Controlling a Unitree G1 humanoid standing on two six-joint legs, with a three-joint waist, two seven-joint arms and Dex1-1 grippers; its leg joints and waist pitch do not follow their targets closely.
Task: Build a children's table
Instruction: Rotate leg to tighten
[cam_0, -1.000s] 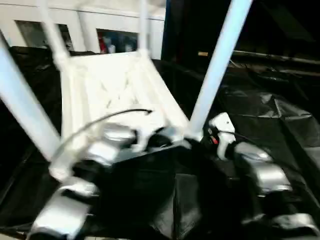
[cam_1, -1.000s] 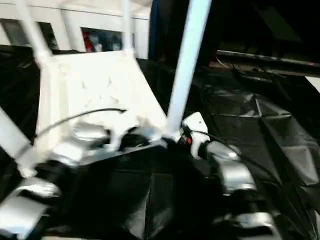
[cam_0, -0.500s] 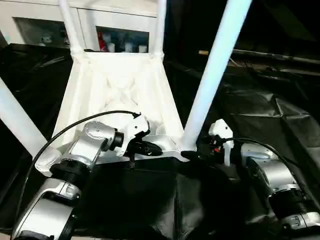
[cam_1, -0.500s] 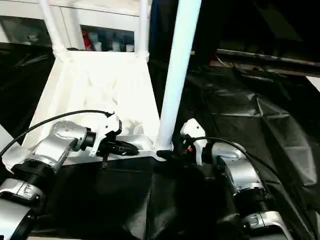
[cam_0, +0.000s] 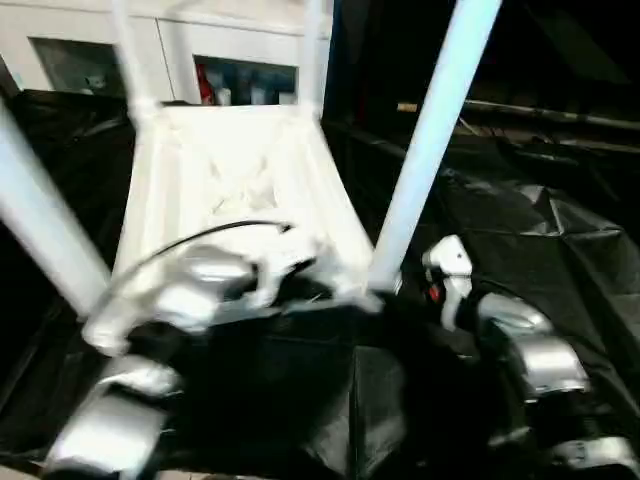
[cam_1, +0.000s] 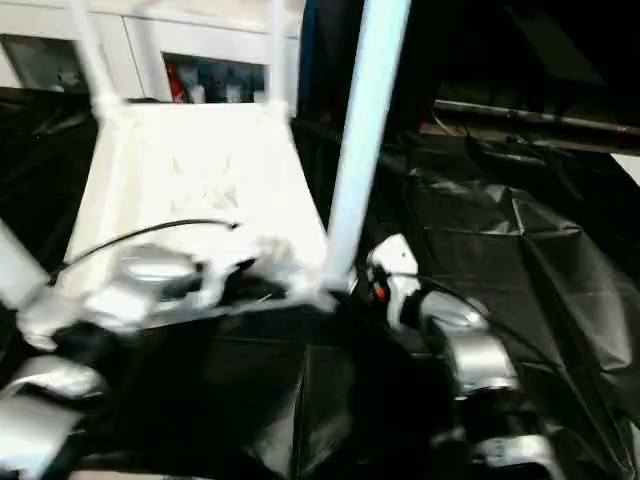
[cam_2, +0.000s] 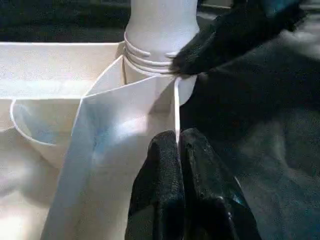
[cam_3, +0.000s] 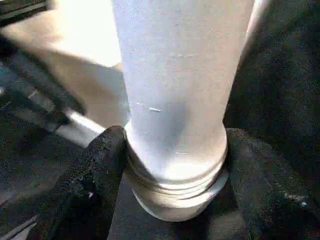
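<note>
Seating the near leg of the upturned table in its corner socket.

The children's table (cam_0: 235, 190) lies top-down on a bench draped in black sheeting (cam_0: 540, 230), legs rising. The left gripper (cam_2: 179, 150) is pinched closed on the thin rim wall beside the socket; the right gripper (cam_3: 172, 165) clasps the near leg (cam_0: 430, 140) at its collared end, fingers (cam_3: 102, 160) pressing either side. Next probably calls for a firm push or twist while the rim is steadied. White cabinets (cam_0: 240, 60) stand behind.
</note>
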